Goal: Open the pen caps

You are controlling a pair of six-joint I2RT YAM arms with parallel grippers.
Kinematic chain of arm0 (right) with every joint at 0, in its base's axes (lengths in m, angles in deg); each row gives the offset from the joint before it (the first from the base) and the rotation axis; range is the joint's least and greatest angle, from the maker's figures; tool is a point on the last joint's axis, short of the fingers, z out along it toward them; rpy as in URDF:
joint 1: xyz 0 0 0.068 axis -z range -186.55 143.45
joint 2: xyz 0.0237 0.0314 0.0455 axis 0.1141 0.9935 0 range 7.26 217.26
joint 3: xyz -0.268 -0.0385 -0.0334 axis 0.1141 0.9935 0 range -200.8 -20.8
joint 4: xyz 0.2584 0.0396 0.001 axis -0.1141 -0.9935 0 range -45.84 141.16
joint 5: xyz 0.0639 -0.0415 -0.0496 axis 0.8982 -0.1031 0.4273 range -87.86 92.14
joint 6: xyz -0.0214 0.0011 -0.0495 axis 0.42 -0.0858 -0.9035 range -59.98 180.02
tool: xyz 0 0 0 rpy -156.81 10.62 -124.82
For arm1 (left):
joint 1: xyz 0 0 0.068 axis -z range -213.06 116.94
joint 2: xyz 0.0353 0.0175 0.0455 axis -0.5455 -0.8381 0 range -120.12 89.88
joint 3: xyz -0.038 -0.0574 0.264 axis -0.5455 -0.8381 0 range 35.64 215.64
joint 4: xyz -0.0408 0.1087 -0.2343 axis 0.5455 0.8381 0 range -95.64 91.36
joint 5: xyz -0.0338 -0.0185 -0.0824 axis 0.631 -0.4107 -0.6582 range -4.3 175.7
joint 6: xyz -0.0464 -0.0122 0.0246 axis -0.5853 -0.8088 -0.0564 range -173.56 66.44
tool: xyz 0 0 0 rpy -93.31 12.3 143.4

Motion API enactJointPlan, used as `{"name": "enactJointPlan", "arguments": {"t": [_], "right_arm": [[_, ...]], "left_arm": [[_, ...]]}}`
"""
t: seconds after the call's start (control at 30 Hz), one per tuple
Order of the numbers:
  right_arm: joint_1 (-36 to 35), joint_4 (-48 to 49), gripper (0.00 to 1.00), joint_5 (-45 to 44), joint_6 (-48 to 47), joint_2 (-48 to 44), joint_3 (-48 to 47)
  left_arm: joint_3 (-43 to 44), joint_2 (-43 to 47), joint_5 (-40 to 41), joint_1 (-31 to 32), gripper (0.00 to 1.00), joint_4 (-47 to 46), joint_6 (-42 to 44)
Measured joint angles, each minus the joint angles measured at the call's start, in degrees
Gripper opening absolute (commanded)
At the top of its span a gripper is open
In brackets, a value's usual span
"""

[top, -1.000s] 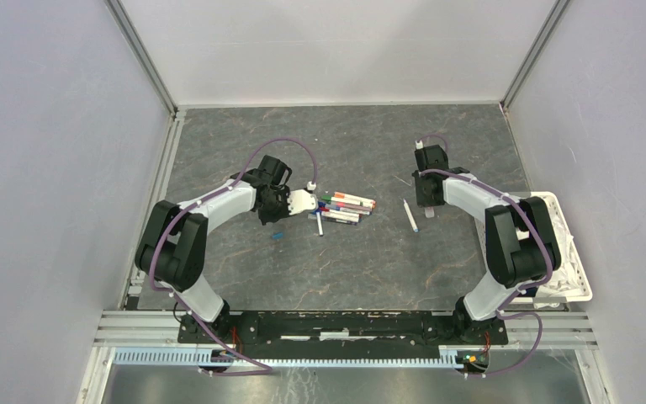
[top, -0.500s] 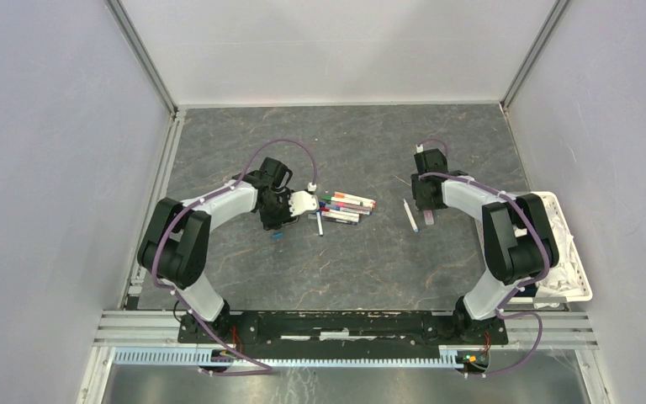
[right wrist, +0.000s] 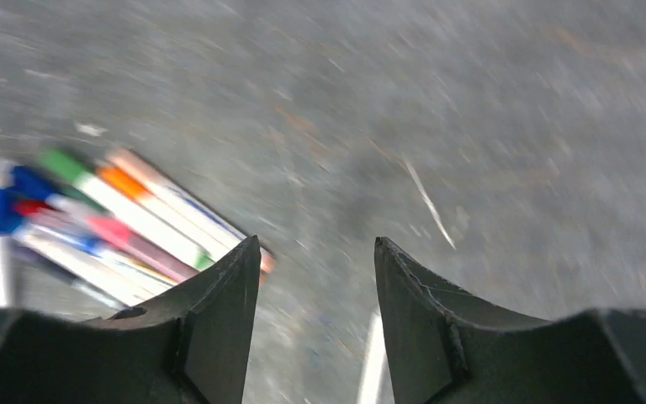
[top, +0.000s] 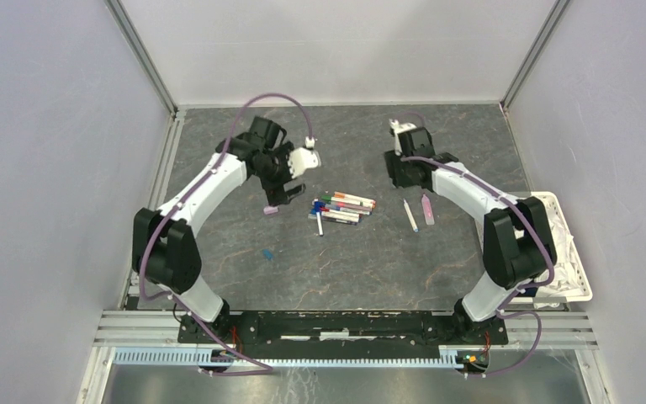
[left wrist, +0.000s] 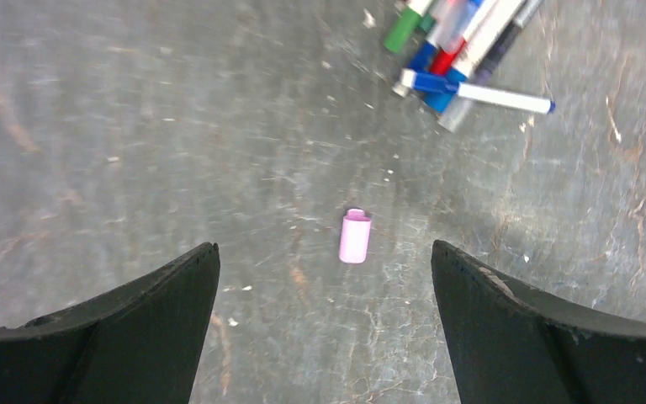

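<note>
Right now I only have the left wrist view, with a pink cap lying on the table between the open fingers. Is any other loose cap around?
Observer: Yes. A small blue cap lies nearer the arm bases than your pink cap, well apart from it.
Operator: What is the right arm doing?
Observer: The right fingers stand apart with nothing gripped, above the table on the far right side of the pen pile.
Operator: Anything lying right of that pile?
Observer: A lone white pen lies there, with a slim pinkish piece beside it, not touching.
</note>
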Motion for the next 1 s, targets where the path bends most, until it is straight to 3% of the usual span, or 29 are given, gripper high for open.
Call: {"name": "enactJointPlan", "arguments": {"t": [0.2,0.4,0.7,1.0], "right_arm": [[-6.23,1.05,0.46,8.9,-6.29,10.88,-11.69],[-7.52,-1.03,0.42,13.42,-9.09,17.68,-12.37],[-7.56,-1.62,0.4,15.87,-10.49,18.47,-11.63],[-7.56,2.01,0.37,16.13,-10.47,17.05,-7.54]], "left_arm": [[5.42,7.52,-0.39,-0.7,1.0,1.51,-4.7],[1.84,12.28,-1.95,-1.68,1.0,3.1,-5.68],[-0.81,5.42,-4.68,-6.25,1.0,8.24,-6.19],[-0.87,5.2,-6.47,-6.4,1.0,10.49,-6.29]]}}
